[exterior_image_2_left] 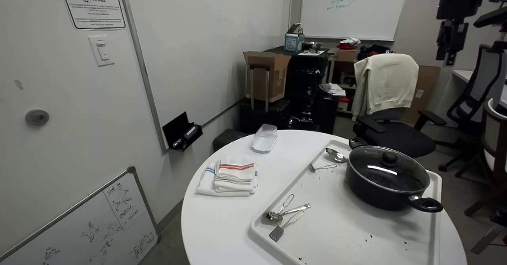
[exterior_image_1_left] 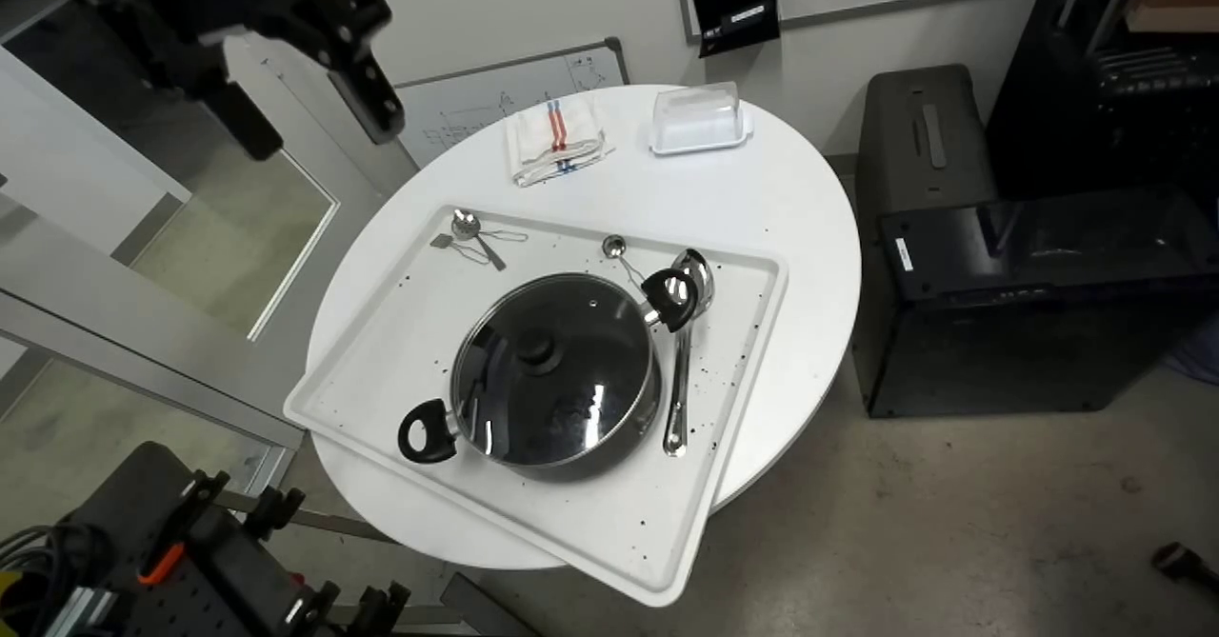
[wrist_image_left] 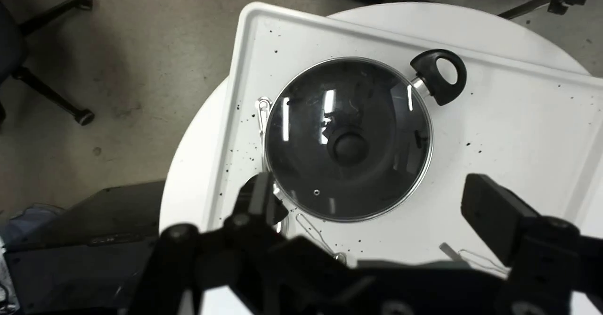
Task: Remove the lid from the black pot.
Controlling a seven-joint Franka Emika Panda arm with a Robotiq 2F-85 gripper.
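The lid [exterior_image_1_left: 581, 361] is a round dark glass disc with a thin metal rim and black knob. It lies flat on the black pot [exterior_image_1_left: 624, 451] and covers its opening. In an exterior view the lid [exterior_image_2_left: 376, 168] also sits on the pot [exterior_image_2_left: 372, 197], whose black side handles stick out. In the wrist view the lid [wrist_image_left: 377, 112] fills the middle, and one pot handle [wrist_image_left: 450, 91] shows at upper right. My gripper [exterior_image_1_left: 319, 128] is open and empty, raised above and apart from the pot. Its fingers are spread wide in the wrist view [wrist_image_left: 369, 183]; the left finger partly hides the other handle.
The pot stands on a white rimmed tray [exterior_image_1_left: 381, 480] on a round white table [exterior_image_1_left: 809, 237]. A large spoon [exterior_image_1_left: 678, 389] lies beside the pot, and small utensils [exterior_image_1_left: 467, 228] lie on the tray. Folded towels [exterior_image_1_left: 557, 137] and a clear-lidded butter dish [exterior_image_1_left: 700, 118] stand behind the tray.
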